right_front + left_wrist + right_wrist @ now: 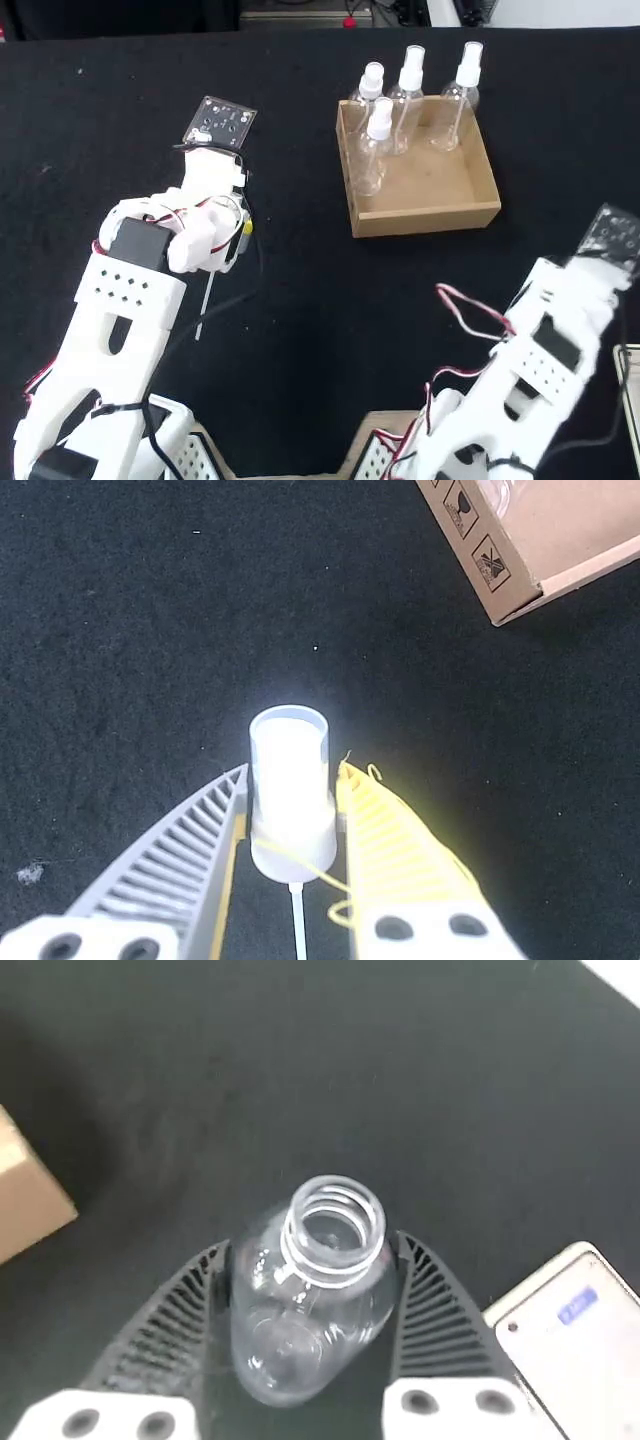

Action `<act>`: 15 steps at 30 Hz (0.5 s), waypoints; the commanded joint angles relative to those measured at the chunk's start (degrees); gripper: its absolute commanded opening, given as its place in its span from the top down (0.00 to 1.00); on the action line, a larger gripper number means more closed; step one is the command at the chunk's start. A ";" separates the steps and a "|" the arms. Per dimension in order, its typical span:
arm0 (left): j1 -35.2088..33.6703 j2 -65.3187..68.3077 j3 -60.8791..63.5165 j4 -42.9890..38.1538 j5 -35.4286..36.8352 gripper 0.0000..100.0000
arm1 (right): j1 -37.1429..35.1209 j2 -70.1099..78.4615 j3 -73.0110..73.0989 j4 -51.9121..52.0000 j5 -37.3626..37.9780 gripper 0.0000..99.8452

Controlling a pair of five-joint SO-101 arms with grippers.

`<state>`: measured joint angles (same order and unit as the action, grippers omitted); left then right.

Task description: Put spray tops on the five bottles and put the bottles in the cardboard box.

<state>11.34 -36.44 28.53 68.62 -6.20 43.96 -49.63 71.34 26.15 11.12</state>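
Black desk (300, 330) carries the cardboard box (425, 218) at 1 o'clock, four capped bottles (405, 100) inside. At 9 o'clock the left gripper (293, 775) pinches a spray top (289, 740); near 3 o'clock the right gripper (312, 1245) clamps the open bottle (305, 1310). Capping looks next: top not yet above bottle.

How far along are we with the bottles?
Done: four capped bottles stand in the cardboard box. In hand: the left end effector grips a spray top, the right end effector an uncapped bottle. Left: fit the top, box that bottle.
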 commanded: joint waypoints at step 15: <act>-6.90 -2.02 7.60 -14.15 9.05 0.92 | -49.14 -39.25 -1.10 31.74 -1.58 0.90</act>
<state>6.07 -36.53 37.32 56.04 0.66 5.54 -83.91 69.41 58.33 10.07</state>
